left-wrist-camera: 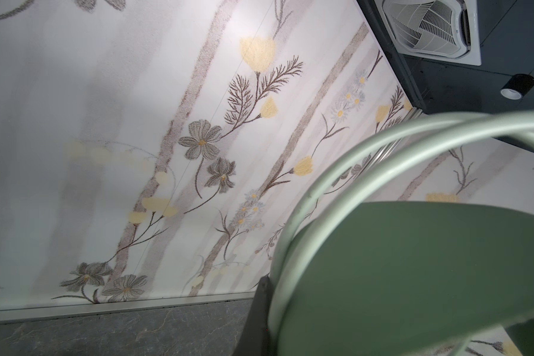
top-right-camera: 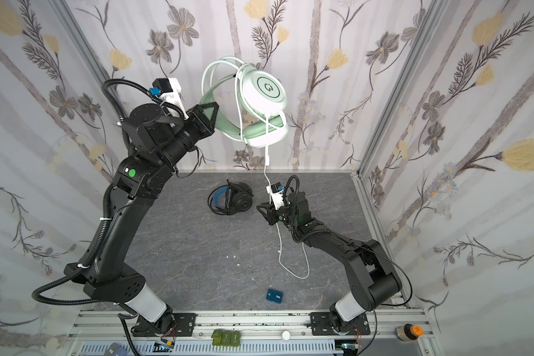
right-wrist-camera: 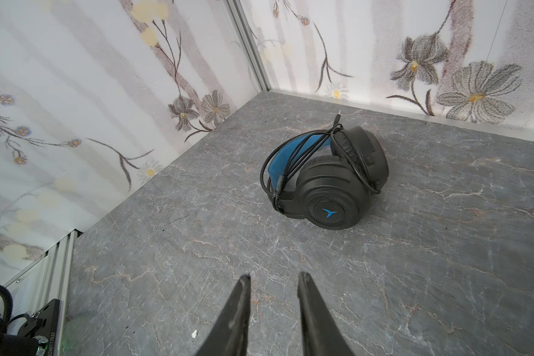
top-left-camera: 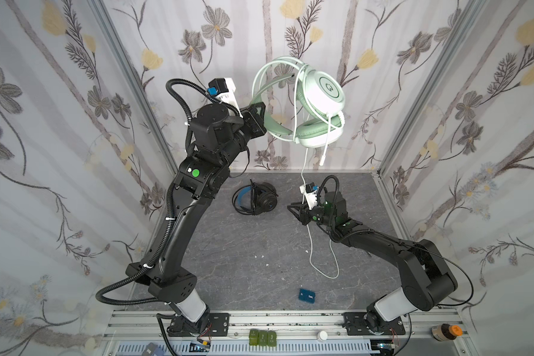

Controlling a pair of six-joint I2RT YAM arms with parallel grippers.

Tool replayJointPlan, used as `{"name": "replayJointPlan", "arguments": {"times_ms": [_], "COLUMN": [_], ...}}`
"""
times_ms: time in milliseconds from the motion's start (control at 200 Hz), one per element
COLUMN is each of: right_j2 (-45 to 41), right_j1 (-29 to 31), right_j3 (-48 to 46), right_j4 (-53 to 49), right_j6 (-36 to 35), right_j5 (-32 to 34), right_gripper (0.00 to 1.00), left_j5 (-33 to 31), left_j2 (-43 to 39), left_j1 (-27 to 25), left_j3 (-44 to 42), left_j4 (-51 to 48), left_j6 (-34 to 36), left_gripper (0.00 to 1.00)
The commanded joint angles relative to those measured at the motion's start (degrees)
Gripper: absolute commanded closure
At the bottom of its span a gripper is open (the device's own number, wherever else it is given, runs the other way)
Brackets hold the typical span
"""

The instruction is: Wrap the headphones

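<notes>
The left claw is clamped shut on the mint-green headset by its soft padded headband. It holds the headset high above the black headset, I judge so the pale cable hangs free for winding. Some turns already cross the glossy round cups. The slack loops on the marbled grey desk. The right claw, just beside the black headset, stands partly open and empty. That matte black headset lies on the desk, thin cord wound round it.
</notes>
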Motion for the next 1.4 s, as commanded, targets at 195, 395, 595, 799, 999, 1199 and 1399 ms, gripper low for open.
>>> {"name": "replayJointPlan", "arguments": {"times_ms": [195, 395, 595, 799, 999, 1199, 1399], "right_j2": [-0.9, -1.4, -1.6, -1.8, -1.9, -3.6, -5.6], "right_j1": [0.0, -0.9, -1.9, -2.1, -2.1, -2.0, -1.6], "right_j3": [-0.1, -0.4, -2.1, -3.2, -3.2, -3.3, -2.9], "right_j4": [-0.1, 2.1, 5.8, 9.2, 9.6, 6.8, 2.7], "right_j6": [0.0, 2.7, 4.8, 5.9, 5.9, 3.1, 0.0], "right_j5": [0.7, -0.9, -2.7, -4.8, -5.3, -3.6, 0.8], "right_gripper": [0.75, 0.77, 0.75, 0.69, 0.71, 0.88, 1.0], "left_j5": [-6.4, -7.1, -7.3, -5.8, -5.4, -6.9, -9.5], "left_j2": [-4.5, -7.1, -8.5, -8.3, -8.2, -8.9, -8.3], "left_j1": [2.0, 2.6, 3.1, 3.3, 3.3, 3.4, 3.5], "left_j3": [-5.7, -10.0, -11.1, -10.6, -10.8, -11.1, -10.4], "left_j4": [8.1, 9.7, 9.7, 9.2, 8.9, 8.6, 8.3], "left_j6": [-4.1, -5.0, -5.3, -6.2, -7.0, -6.5, -7.9], "left_gripper": [1.0, 1.0, 1.0, 1.0, 1.0, 1.0, 1.0]}}
